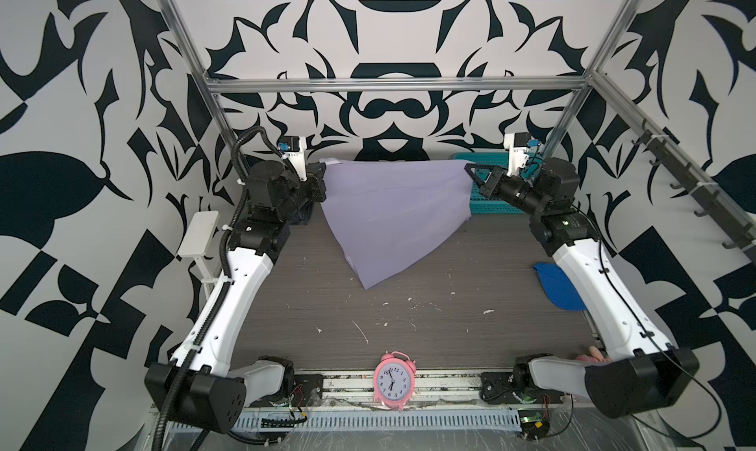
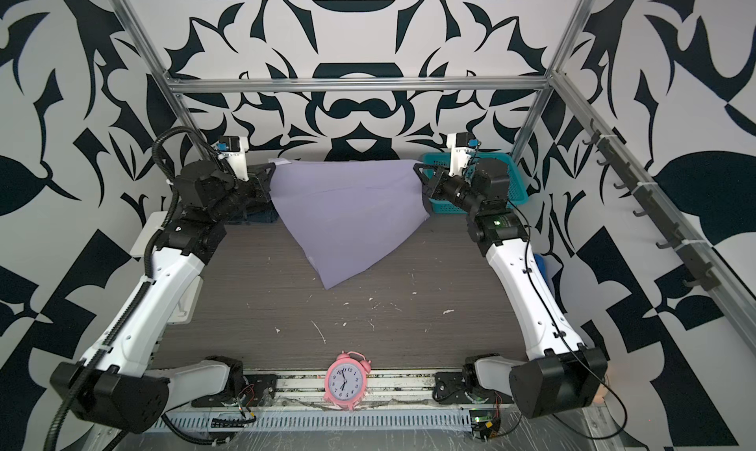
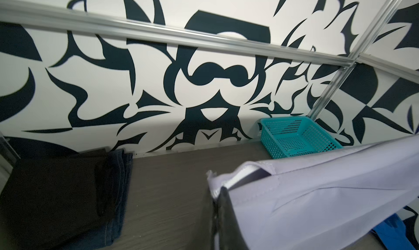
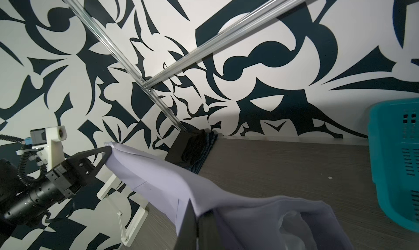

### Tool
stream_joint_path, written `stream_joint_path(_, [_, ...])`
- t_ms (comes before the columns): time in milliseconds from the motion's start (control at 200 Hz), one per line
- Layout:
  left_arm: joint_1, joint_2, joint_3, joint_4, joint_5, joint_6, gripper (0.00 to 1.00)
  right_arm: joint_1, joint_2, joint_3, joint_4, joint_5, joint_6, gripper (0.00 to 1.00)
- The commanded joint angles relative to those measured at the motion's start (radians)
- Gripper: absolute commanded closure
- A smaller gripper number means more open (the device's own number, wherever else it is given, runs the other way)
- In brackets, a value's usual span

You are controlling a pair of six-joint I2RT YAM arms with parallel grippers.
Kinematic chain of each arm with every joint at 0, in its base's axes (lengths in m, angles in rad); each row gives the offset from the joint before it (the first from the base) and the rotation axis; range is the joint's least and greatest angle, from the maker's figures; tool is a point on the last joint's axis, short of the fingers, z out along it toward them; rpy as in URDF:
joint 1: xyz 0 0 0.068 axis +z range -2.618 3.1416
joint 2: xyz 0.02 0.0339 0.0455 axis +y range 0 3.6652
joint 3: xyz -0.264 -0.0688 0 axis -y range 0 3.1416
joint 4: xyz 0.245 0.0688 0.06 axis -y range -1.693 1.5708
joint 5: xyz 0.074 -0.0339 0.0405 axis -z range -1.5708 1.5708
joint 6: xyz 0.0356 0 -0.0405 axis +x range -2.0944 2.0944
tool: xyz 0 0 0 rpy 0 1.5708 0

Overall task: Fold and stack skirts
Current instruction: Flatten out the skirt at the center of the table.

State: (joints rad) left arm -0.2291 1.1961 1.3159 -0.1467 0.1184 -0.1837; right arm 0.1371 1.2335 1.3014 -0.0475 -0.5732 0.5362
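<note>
Lavender skirt [image 1: 392, 215]: we hold it stretched near the bench's [image 1: 409, 326] far edge, left gripper [image 1: 322, 166] and right gripper [image 1: 469, 169] each pinching a corner. Far-left corner: black skirt [image 3: 49, 192] atop denim skirt [image 3: 120, 169].

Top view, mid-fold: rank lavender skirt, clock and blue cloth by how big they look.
1. lavender skirt, by far the largest.
2-3. blue cloth and clock look about alike; the cloth is partly hidden under the right arm, so I won't rank them.
</note>
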Motion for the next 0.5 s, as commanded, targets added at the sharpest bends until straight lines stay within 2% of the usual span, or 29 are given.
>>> stream_joint_path(0, [0.007, -0.074, 0.009, -0.021, 0.027, 0.010, 1.00, -0.005, -0.089, -0.021, 0.078, -0.007, -0.013, 1.00])
stream_joint_path(170, [0.007, -0.170, -0.002, -0.041, 0.076, 0.030, 1.00, -0.004, -0.168, -0.053, 0.060, -0.038, -0.033, 1.00])
stream_joint_path(255, [0.007, -0.173, 0.011, -0.071, 0.023, 0.059, 1.00, -0.005, -0.177, -0.054, 0.039, -0.004, -0.027, 1.00])
stream_joint_path(385, [0.008, -0.083, 0.053, -0.079, -0.017, 0.132, 1.00, 0.002, -0.120, -0.035, 0.028, 0.061, -0.009, 1.00])
stream_joint_path(495, [0.049, 0.091, 0.133, -0.050, 0.021, 0.158, 1.00, 0.032, -0.005, 0.006, 0.028, 0.145, -0.019, 1.00])
